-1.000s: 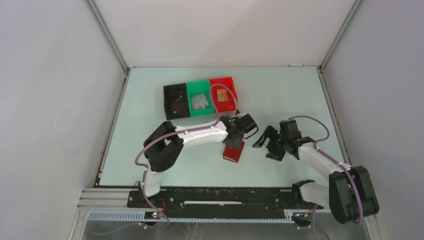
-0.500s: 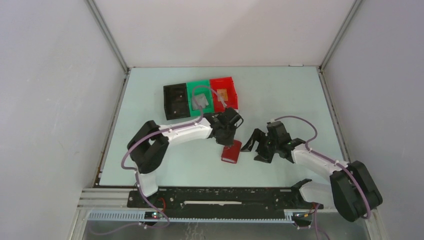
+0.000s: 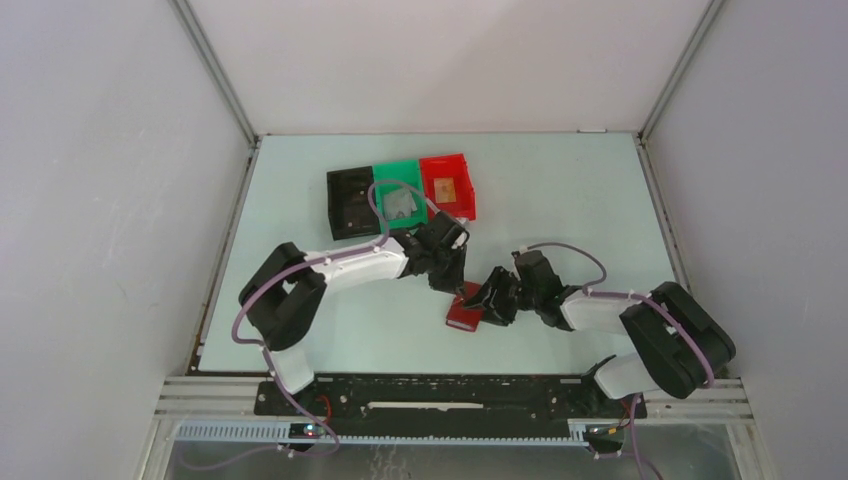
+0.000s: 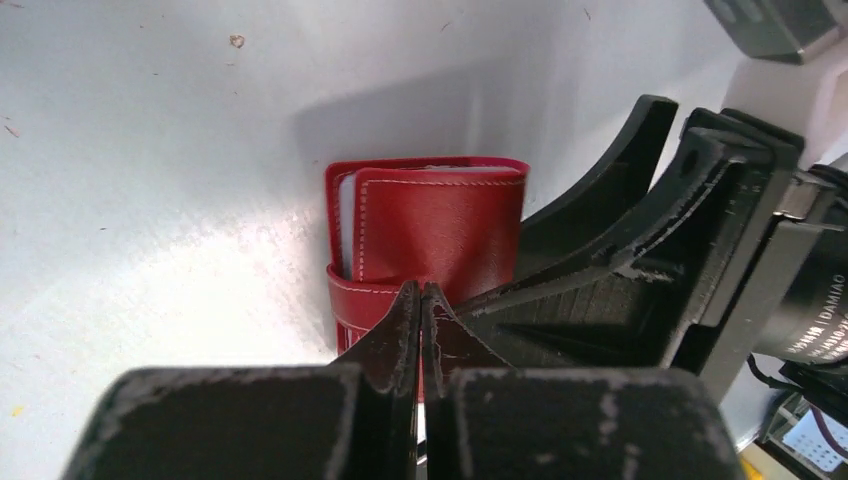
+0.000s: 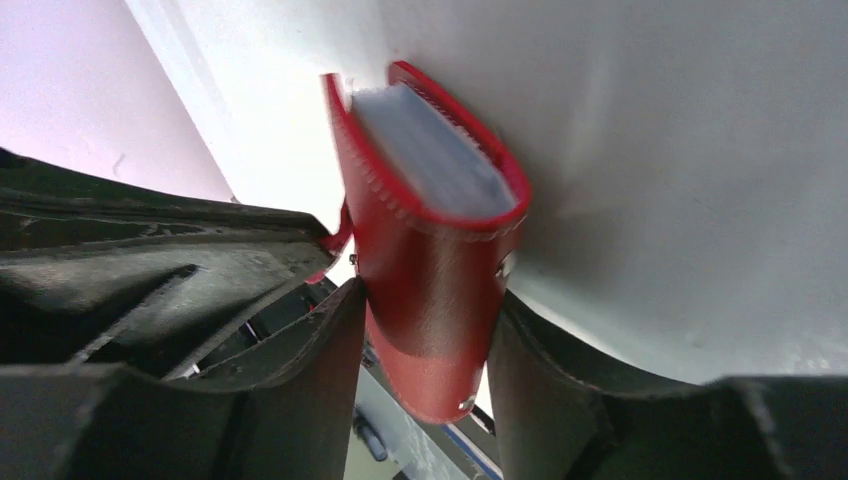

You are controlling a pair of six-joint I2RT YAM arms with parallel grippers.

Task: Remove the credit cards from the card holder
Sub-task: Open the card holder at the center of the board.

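Observation:
The dark-red card holder (image 3: 465, 312) lies on the table between both grippers. My left gripper (image 3: 455, 280) comes at it from the far side. In the left wrist view its jaws are shut (image 4: 420, 290), the tips resting on the strap band of the card holder (image 4: 430, 225); I cannot tell whether they pinch the strap. My right gripper (image 3: 487, 305) reaches in from the right. Its fingers (image 5: 340, 330) press both faces of the card holder (image 5: 400, 230). Pale card edges (image 5: 430, 150) show inside the fold.
Three bins stand in a row at the back: black (image 3: 352, 203), green (image 3: 385, 178) with a grey card (image 3: 400, 205) in it, and red (image 3: 445, 163) with a tan card (image 3: 447, 190). The left arm's cable loops over the bins.
The left gripper stayed shut and almost in place at the card holder's far end. The right gripper travelled left to the card holder and its jaws narrowed onto it.

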